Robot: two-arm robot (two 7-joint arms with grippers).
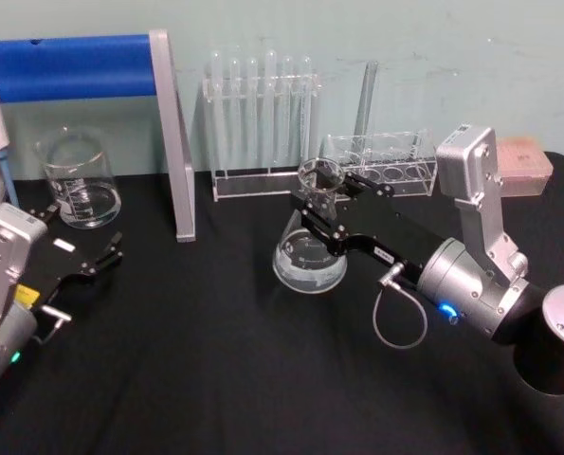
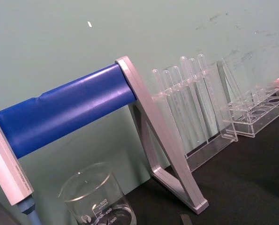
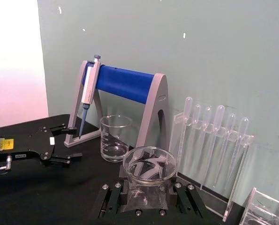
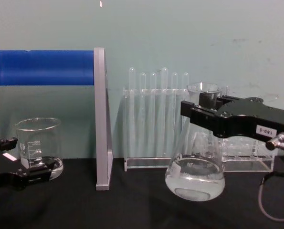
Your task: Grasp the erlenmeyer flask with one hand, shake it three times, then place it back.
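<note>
At the lower left of your head view, the left gripper [image 1: 87, 227] is parked over the bench [image 1: 215, 379], fingers spread. Mid-frame, your right gripper [image 1: 321, 201] has its fingers clamped on the neck of the flask [image 1: 308, 261], with the test tube rack [image 1: 263, 123] behind.

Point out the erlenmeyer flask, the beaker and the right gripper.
erlenmeyer flask [image 4: 195, 181], chest view, on its wide base.
beaker [image 1: 78, 185], head view, on its glass wall.
right gripper [image 1: 321, 193], head view, midway between its fingertips.
</note>
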